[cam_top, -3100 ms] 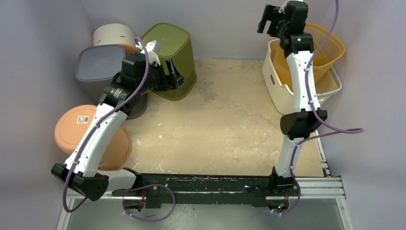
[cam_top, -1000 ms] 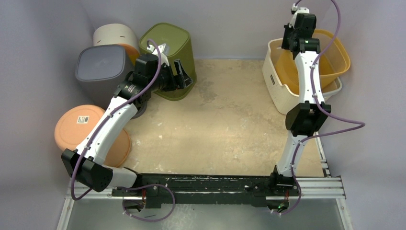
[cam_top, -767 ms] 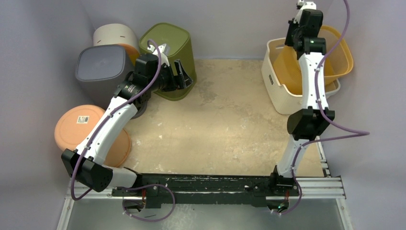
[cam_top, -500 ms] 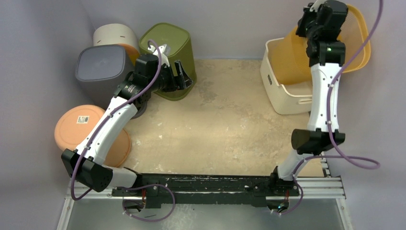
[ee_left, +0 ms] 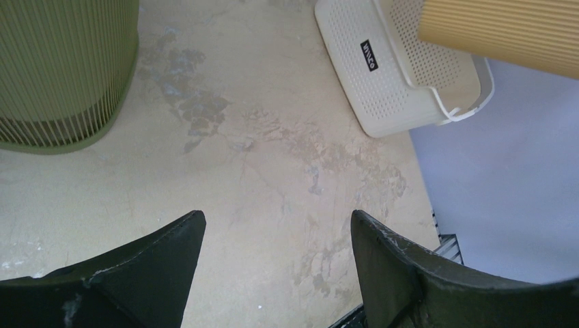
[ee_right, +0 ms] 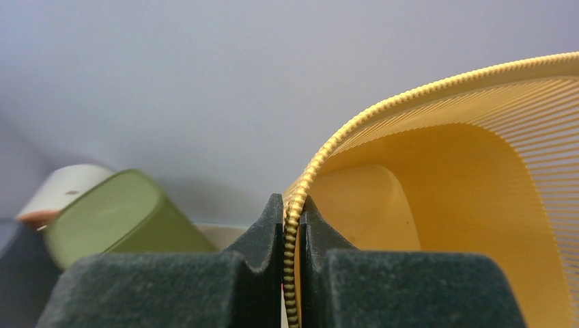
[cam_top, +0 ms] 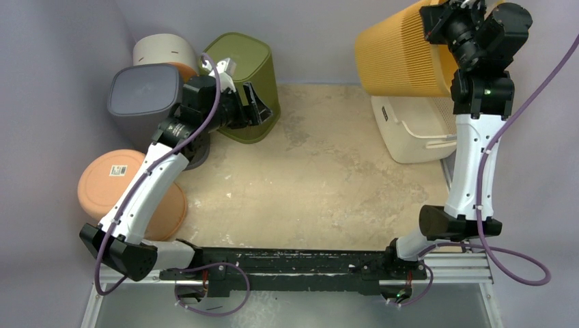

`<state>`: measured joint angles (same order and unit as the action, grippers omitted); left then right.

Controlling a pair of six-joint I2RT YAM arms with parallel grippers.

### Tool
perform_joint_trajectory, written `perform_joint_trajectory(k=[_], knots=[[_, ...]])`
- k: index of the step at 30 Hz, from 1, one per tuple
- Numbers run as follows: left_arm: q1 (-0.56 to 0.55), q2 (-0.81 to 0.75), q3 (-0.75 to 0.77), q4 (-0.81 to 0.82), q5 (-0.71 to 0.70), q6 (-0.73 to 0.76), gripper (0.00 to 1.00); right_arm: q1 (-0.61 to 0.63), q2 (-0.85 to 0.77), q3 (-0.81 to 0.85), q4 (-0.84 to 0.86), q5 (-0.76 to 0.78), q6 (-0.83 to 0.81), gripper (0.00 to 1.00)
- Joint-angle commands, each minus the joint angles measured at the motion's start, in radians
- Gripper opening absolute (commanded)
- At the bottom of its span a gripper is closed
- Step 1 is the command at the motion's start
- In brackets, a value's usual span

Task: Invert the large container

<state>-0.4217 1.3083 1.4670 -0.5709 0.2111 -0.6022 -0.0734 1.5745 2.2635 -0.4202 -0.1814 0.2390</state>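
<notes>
Right fingers [ee_right: 259, 254] clamp the yellow container [cam_top: 403, 53] rim; left fingers [ee_left: 151, 265] apart (white basket [ee_left: 392, 96] label [ee_left: 369, 55] legible).

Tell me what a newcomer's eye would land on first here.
First comes the big yellow ribbed container, held in the air at the far right and tipped onto its side, with the right gripper pinched shut on its rim. Just below it sits the white perforated basket. At the far left, the left gripper hangs open beside the olive-green bin.
</notes>
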Motion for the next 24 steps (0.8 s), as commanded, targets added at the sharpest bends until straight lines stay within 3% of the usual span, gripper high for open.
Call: perform_joint_trajectory(k=[1,4,8,14,24], knots=[[-0.003,-0.067,0.091,0.044,-0.04,-0.031,0.76,0.009,-0.087,-0.079,0.302,-0.271,0.171,0.0],[-0.003,-0.081,0.132,0.041,-0.062,-0.034,0.76,0.045,-0.133,-0.215,0.393,-0.32,0.253,0.0],[-0.004,-0.095,0.177,0.032,-0.095,-0.033,0.76,0.123,-0.163,-0.307,0.384,-0.329,0.27,0.0],[-0.003,-0.115,0.21,0.013,-0.132,-0.036,0.76,0.334,-0.209,-0.473,0.372,-0.284,0.28,0.0],[-0.003,-0.136,0.261,-0.025,-0.144,-0.044,0.76,0.508,-0.414,-0.997,0.743,-0.277,0.618,0.0]])
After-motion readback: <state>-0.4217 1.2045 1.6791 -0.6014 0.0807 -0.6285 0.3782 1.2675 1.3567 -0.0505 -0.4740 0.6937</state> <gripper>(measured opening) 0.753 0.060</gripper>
